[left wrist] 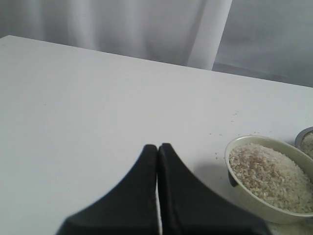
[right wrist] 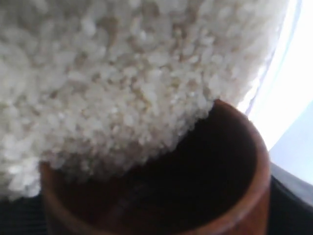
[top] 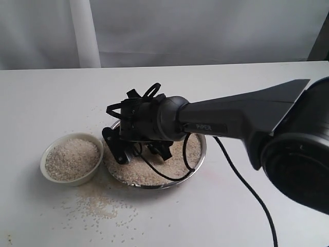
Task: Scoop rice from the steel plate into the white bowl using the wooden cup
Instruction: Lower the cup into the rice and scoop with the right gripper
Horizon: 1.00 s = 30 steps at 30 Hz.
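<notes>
The steel plate (top: 198, 163) lies mid-table with a bed of rice (top: 149, 175) in it. My right gripper (top: 139, 150) reaches down into the plate and hides the wooden cup in the exterior view. In the right wrist view the wooden cup (right wrist: 244, 196) lies tipped, its dark mouth pressed against the rice (right wrist: 122, 73), and the gripper is held wide by it. The white bowl (top: 51, 177) stands just left of the plate, heaped with rice (top: 72, 158). My left gripper (left wrist: 157, 147) hovers shut and empty above bare table, left of the white bowl (left wrist: 254, 200).
Spilled grains (top: 100, 206) are scattered on the white table in front of the bowl and plate. A black cable (top: 247, 188) trails from the right arm across the table. A pale curtain backs the table's far edge.
</notes>
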Available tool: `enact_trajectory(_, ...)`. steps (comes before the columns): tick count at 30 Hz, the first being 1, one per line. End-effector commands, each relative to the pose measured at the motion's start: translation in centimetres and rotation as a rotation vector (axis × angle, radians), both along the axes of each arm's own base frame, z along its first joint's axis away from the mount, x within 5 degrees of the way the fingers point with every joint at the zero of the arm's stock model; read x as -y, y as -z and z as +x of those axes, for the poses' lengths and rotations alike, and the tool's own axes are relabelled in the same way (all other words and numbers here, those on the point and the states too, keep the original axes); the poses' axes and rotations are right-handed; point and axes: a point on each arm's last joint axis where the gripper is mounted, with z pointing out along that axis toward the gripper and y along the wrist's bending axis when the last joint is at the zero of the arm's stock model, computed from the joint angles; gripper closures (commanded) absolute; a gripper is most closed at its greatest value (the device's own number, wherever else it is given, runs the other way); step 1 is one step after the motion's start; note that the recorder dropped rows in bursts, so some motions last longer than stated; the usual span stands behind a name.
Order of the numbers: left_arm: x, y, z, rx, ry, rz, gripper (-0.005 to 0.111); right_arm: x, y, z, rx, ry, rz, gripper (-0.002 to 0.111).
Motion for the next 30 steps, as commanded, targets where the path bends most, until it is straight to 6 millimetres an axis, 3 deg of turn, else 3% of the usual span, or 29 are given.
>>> enact_trajectory(1,0.0,-0.2,0.0,0.012,0.001,0.003,0.107,-1.7,-1.2,-0.3,-0.019,0.011,0.116,0.108)
enact_trajectory(5,0.0,-0.2,0.0,0.012,0.001,0.003,0.107,-2.3,-1.9,-0.3,-0.050,0.045,0.186,0.108)
enact_trajectory(19,0.0,-0.2,0.0,0.012,0.001,0.003,0.107,-2.7,-1.1,-1.4,-0.210,0.139,0.306,0.108)
enact_trajectory(30,0.0,-0.2,0.0,0.012,0.001,0.003,0.107,-2.0,-1.5,-1.0,-0.281,0.234,0.400,0.108)
